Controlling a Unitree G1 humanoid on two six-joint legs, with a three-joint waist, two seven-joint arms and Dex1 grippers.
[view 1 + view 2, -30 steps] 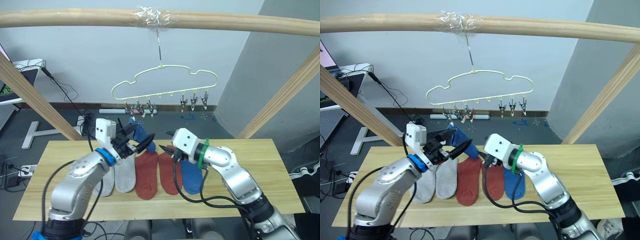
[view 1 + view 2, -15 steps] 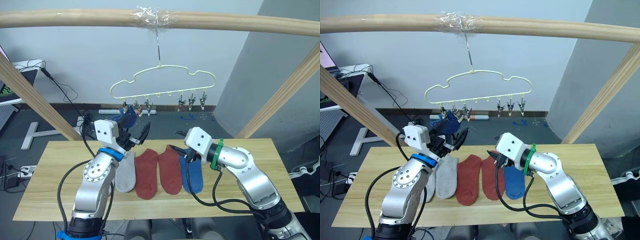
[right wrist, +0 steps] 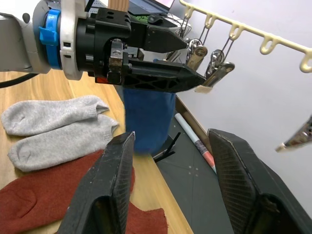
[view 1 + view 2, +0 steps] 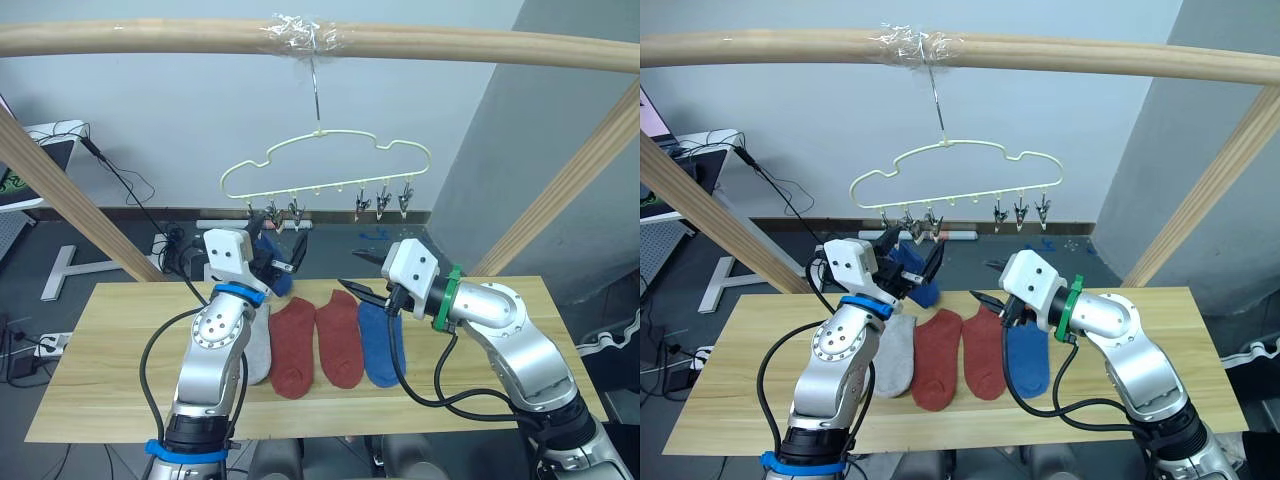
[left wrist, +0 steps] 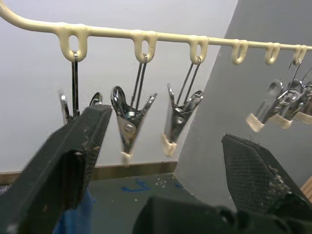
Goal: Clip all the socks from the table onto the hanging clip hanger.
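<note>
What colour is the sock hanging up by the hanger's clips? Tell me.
Blue. The hanging sock shows best in the right wrist view, below the hanger.

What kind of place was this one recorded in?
Probably a lab or test room, not a home: a clip hanger taped to a bare wooden pole frame, loose cables on the floor, and a power strip.

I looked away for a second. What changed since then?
The left gripper moved a little near the blue sock at the clip hanger; the sock still hangs there. The right gripper rose and stayed part open. The five other socks stayed flat.
</note>
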